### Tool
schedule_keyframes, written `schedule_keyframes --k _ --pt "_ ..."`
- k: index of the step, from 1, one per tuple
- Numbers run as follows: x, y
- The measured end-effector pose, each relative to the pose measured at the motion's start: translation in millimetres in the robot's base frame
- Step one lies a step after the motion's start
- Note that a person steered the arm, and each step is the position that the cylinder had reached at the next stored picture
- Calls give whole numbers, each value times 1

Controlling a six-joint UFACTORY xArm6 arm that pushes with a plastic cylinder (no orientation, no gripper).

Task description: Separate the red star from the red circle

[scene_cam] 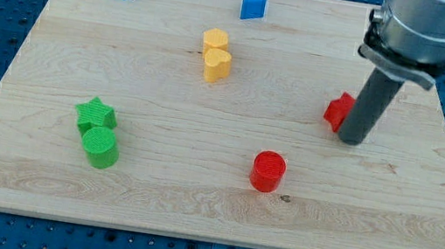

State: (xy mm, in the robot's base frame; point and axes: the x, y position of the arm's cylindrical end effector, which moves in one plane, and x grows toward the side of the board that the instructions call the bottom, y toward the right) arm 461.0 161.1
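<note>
No text, label, brand, number or sign can be read anywhere in the camera view: not on the blocks, the surface (44, 195) or the arm.

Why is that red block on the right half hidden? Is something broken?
Nothing looks broken. The red star block is just partly hidden behind my tip, which touches its right side. The red circle block sits apart, lower left.
</note>
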Motion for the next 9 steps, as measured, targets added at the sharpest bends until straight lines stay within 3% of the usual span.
schedule_keyframes --k 1,2,3,7,9 --pt "-7 0" --pt "35 -2" --pt "47 -18" --pt "-26 0" --pt "-24 -1"
